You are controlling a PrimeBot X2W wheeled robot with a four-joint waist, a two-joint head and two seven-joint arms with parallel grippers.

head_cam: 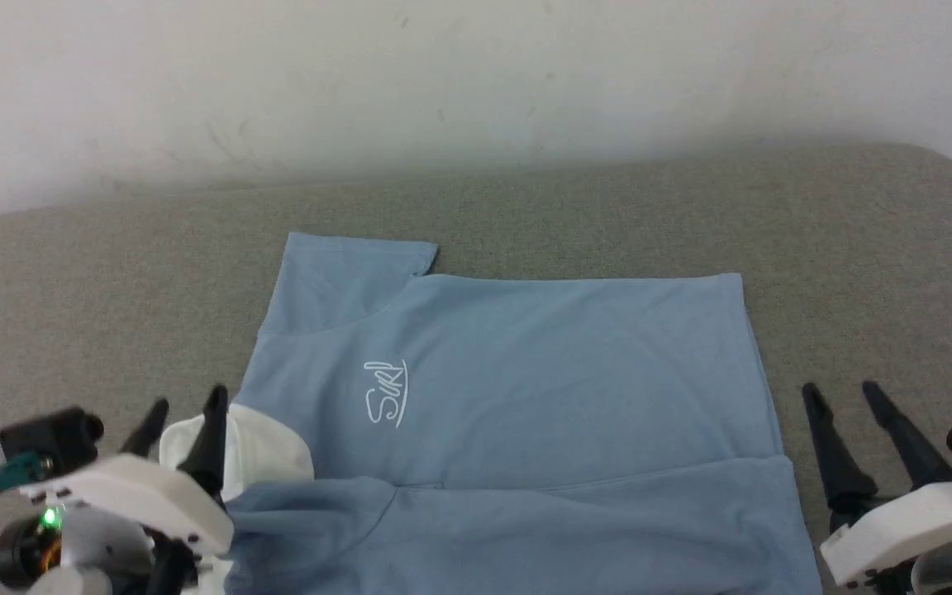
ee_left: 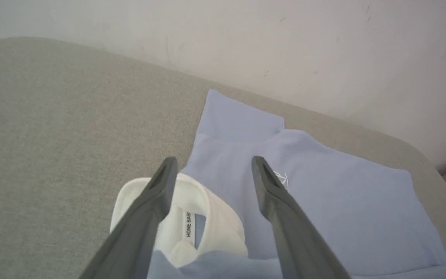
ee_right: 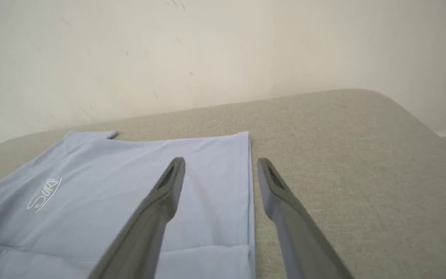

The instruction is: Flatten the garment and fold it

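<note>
Both pincers wide and empty, near-side fold lying on the garment.
Left gripper (head_cam: 185,403) hangs with jaws apart over the white collar (head_cam: 257,450) at near left. Right gripper (head_cam: 840,390) also has jaws apart, just beside the hem (head_cam: 761,372) at near right, over the bare grey pad (head_cam: 71,289). The garment (head_cam: 525,355) lies flat mid-pad, neck left, near long side turned over onto the body (first lengthwise fold looks done). The far sleeve (head_cam: 352,273) sticks out unfolded at far left. Next, I judge: reach to the far edge, pinch sleeve side and hem corner, bring them nearward without dragging the flap.
</note>
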